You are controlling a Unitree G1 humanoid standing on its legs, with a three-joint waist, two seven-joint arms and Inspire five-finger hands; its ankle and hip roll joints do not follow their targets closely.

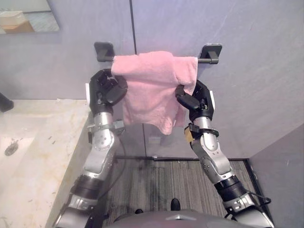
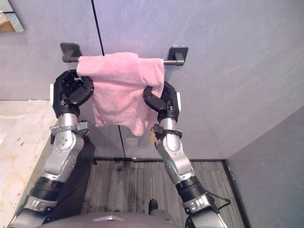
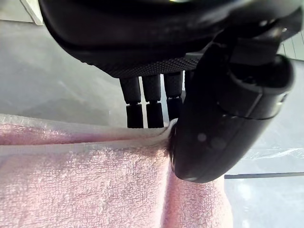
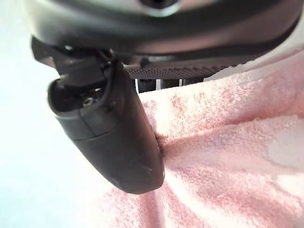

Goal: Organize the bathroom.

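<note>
A pink towel (image 1: 152, 85) hangs bunched over a black towel bar (image 1: 207, 60) on the grey wall. My left hand (image 1: 107, 90) is at the towel's left edge, just under the bar. In the left wrist view its thumb (image 3: 223, 118) presses the towel (image 3: 95, 185) against the curled fingers. My right hand (image 1: 197, 102) is at the towel's right edge, lower down. In the right wrist view its thumb (image 4: 118, 142) pinches a fold of the towel (image 4: 228, 156) with the fingers behind the cloth.
A pale stone counter (image 1: 47, 156) with a sink drain (image 1: 10, 149) lies at my left. A mirror (image 1: 26, 16) hangs at the upper left. A striped mat (image 1: 156, 183) covers the floor below, and a grey side wall (image 1: 280, 180) closes the right.
</note>
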